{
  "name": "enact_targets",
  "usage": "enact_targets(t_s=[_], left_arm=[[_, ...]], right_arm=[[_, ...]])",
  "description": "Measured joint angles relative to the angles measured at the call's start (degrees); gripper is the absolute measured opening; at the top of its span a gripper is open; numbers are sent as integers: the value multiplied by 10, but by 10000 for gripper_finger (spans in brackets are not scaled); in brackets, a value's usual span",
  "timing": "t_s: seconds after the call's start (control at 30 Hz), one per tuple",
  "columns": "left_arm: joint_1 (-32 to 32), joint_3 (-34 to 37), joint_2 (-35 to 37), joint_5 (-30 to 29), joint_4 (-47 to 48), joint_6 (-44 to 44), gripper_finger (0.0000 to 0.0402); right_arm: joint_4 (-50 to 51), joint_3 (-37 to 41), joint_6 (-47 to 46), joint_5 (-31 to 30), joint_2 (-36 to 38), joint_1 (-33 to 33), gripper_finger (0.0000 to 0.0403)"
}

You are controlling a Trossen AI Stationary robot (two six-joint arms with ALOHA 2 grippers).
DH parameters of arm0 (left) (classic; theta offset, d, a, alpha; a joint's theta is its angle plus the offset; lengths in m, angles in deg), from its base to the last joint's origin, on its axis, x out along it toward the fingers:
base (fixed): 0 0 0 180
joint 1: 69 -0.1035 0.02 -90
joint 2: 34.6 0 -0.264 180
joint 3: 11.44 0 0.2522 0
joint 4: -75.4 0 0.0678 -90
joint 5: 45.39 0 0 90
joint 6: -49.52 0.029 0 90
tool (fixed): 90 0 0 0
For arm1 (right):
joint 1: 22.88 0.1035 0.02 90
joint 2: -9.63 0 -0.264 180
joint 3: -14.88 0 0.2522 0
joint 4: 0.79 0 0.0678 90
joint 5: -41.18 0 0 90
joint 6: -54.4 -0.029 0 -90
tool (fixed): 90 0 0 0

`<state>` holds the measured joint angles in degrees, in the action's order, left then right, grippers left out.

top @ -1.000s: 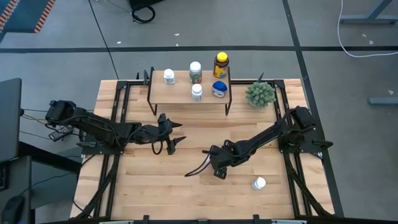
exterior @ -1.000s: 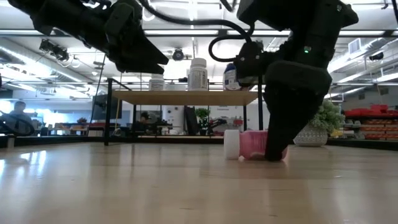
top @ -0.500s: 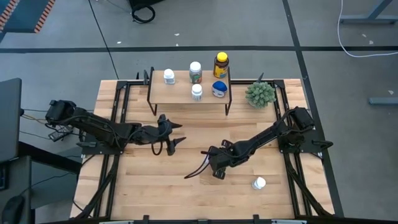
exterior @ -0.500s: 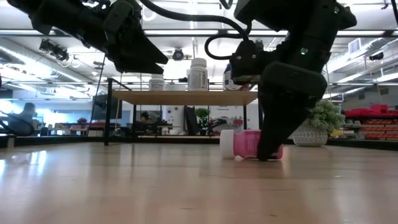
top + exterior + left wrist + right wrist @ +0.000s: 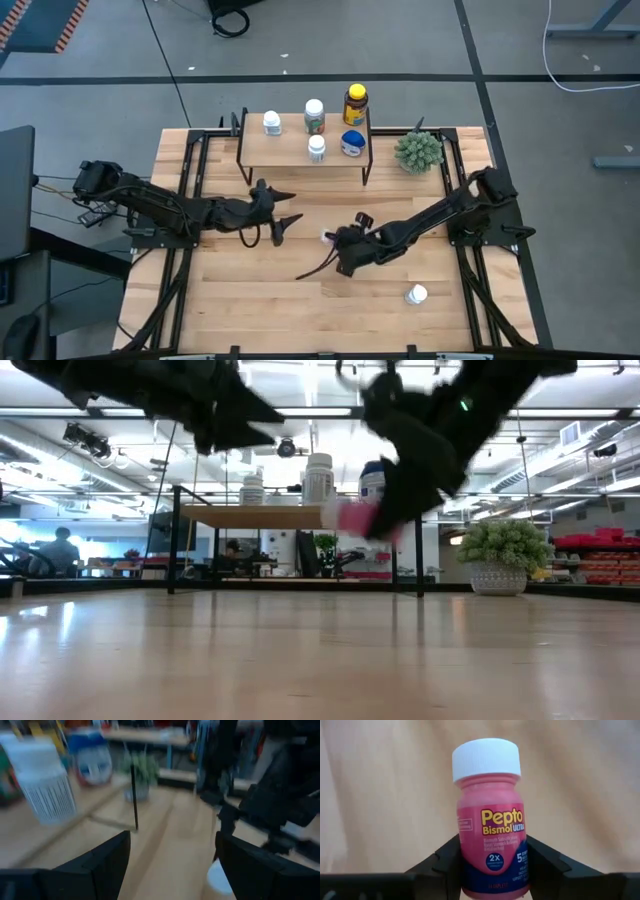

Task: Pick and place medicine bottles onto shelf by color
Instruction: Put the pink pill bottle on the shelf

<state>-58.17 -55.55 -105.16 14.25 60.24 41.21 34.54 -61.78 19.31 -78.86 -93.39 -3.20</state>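
Note:
My right gripper (image 5: 338,242) is shut on the pink-labelled bottle (image 5: 492,845) with a white cap (image 5: 486,760), mid-table and above the wood; it shows lifted in the low view (image 5: 352,517). My left gripper (image 5: 296,206) is open and empty, just before the shelf (image 5: 290,152). On the shelf stand three white-capped bottles (image 5: 271,122), (image 5: 314,115), (image 5: 316,148), the amber yellow-capped one (image 5: 355,103) and the blue-lidded one (image 5: 351,143). One white-capped bottle (image 5: 416,295) lies on the table at the near right. My right gripper pinches the pink bottle's lower body (image 5: 470,870) between its two fingers (image 5: 447,862), one on each side near the base. The bottle lies along the fingers, its cap pointing away from the wrist, toward the table's left. It is lifted clear of the table.
A green spiky potted plant (image 5: 418,151) stands right of the shelf. The shelf's black legs (image 5: 366,165) reach down to the table. Bare wood lies along the table's near side (image 5: 260,300). People sit in the room beyond the table (image 5: 60,550).
My right gripper has lifted the pink bottle, which lay on the table, clear of the wood and carried it toward the far edge and the shelf. My left gripper has risen a little.

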Motion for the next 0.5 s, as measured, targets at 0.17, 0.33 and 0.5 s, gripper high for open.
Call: enact_targets(t_s=[0.17, 0.33, 0.5], left_arm=[[0, 0, 0, -23, -87, 42, 297], [0, 0, 0, -25, -142, 42, 297], [5, 26, 0, -25, -193, 19, 297]], right_arm=[[-65, -1, 34, -125, 40, 0, 173], [-158, -1, 97, -153, 43, -11, 173], [-198, -1, 115, -180, 43, -25, 173]])
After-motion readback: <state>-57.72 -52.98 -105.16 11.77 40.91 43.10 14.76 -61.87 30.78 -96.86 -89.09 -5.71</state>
